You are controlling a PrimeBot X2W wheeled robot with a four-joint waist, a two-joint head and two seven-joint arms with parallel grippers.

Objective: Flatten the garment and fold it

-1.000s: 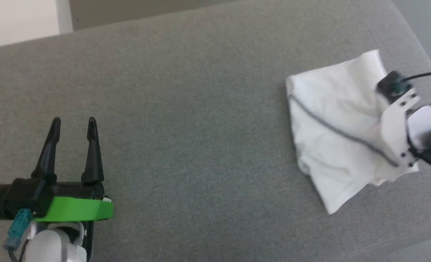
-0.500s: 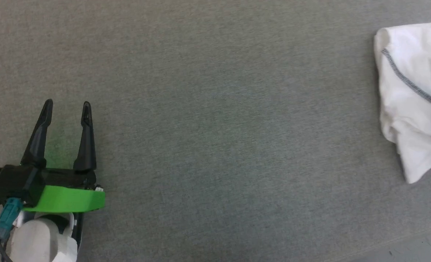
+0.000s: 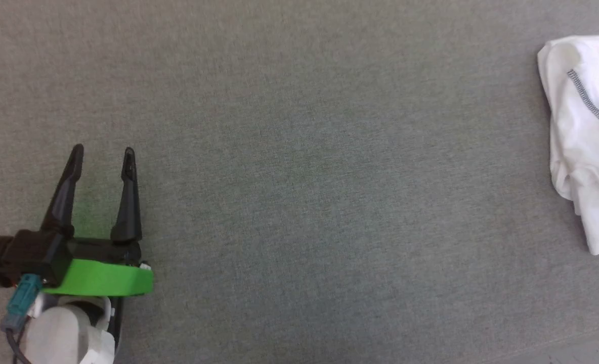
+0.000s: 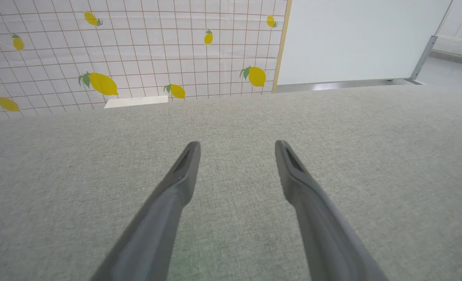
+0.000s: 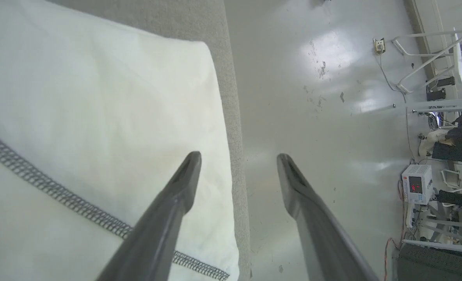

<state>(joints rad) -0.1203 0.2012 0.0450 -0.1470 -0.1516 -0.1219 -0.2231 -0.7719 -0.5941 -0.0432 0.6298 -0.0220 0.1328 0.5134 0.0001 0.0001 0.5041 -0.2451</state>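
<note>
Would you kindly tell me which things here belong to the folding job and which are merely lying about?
For the job: garment, grey surface under it, left claw and right claw, both open and empty.
Just lying about: lemon-print sheet, white panel, box with red display.

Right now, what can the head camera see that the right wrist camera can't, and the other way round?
Head view: the left gripper, open with nothing between its fingers, above bare grey surface, with a green band behind its fingers.

Right wrist view: the right gripper, fingers apart and holding nothing, and past the surface's edge a shiny floor with a small white box showing red digits.

Both: the white garment with its grey stitched seam, lying on the grey surface.
</note>
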